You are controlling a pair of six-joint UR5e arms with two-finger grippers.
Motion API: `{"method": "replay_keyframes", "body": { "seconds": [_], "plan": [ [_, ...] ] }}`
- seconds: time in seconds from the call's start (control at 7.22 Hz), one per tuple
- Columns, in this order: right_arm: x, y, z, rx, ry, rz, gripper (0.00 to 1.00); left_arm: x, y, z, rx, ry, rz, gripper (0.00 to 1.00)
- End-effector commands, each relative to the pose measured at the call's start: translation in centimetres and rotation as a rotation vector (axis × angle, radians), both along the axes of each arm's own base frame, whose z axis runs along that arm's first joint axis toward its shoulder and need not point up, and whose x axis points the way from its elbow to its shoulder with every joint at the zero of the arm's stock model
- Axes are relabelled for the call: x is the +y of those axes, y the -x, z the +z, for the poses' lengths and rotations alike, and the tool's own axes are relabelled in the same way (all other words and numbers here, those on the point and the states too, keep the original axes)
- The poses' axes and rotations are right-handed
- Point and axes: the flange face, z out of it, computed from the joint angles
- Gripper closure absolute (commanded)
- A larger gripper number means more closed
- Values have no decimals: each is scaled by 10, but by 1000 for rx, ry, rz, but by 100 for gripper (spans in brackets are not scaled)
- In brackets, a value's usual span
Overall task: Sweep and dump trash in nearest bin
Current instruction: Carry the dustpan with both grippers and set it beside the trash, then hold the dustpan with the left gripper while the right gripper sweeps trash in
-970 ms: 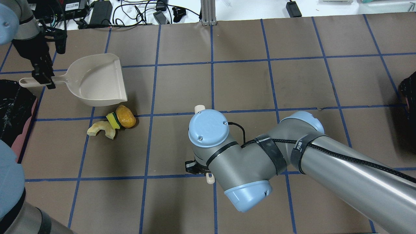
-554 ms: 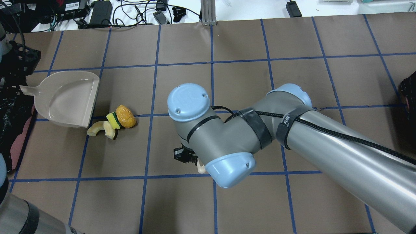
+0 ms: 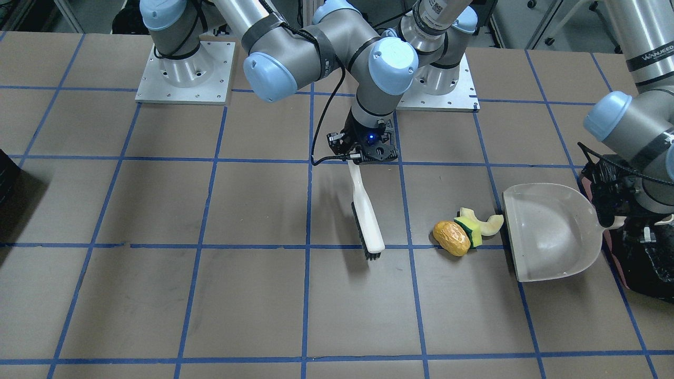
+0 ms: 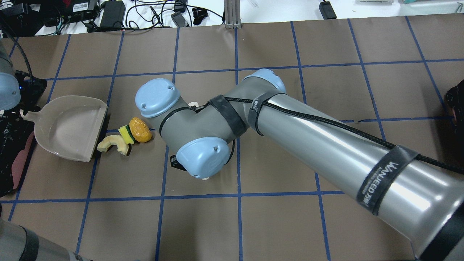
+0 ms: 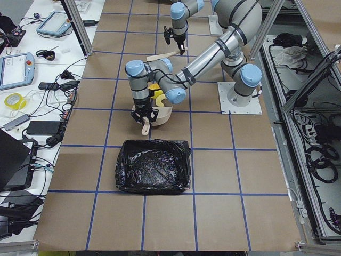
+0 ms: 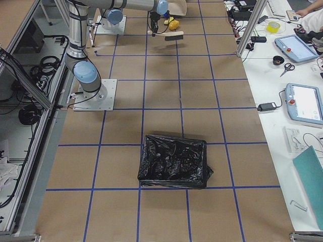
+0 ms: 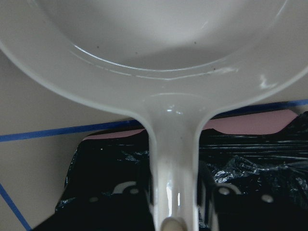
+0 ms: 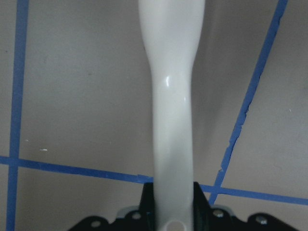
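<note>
The trash lies in one clump: an orange-brown lump point(image 3: 452, 238), a yellow-and-green wedge point(image 3: 474, 231) and a pale curved piece point(image 3: 487, 222). My left gripper point(image 7: 175, 195) is shut on the handle of the white dustpan point(image 3: 553, 231). The pan's open edge faces the clump, close to the curved piece point(image 4: 112, 143). My right gripper point(image 3: 354, 158) is shut on the white brush point(image 3: 366, 216), whose dark bristles are about a tile away from the lump. The pink-sided bin point(image 4: 21, 159) with its black bag point(image 7: 250, 168) sits just behind the dustpan handle.
A second dark container point(image 4: 456, 105) stands at the table's far right edge. My right arm point(image 4: 290, 123) stretches across the middle of the table. Cables and devices point(image 4: 108, 14) lie past the table's back edge.
My left arm has brought the dustpan down beside the trash, its open edge now facing the clump. My right arm has swung left with the brush toward the trash.
</note>
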Motion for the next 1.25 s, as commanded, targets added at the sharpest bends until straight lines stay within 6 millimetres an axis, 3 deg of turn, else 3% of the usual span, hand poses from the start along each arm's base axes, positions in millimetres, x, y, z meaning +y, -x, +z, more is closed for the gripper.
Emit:
{"method": "replay_keyframes", "body": {
  "seconds": [0.0, 0.42, 0.55, 0.69, 0.97, 1.11],
  "plan": [
    [7, -35, -15, -1, -4, 49, 100, 25, -2, -13, -13, 23, 28, 100],
    [-8, -59, -17, -78, 79, 54, 100, 33, 7, -17, -35, 61, 18, 100],
    [-20, -51, -14, -73, 87, -48, 100, 33, 8, -17, -34, 62, 18, 100],
    [-28, -47, -17, -90, 67, -259, 100, 33, 8, -17, -33, 64, 20, 100],
    [-30, -52, -14, -103, 59, -527, 100, 36, 11, -25, -21, 58, 22, 100],
    [-26, -58, -16, -123, 39, -547, 100, 35, 11, -25, -25, 64, 22, 100]
  ]
}}
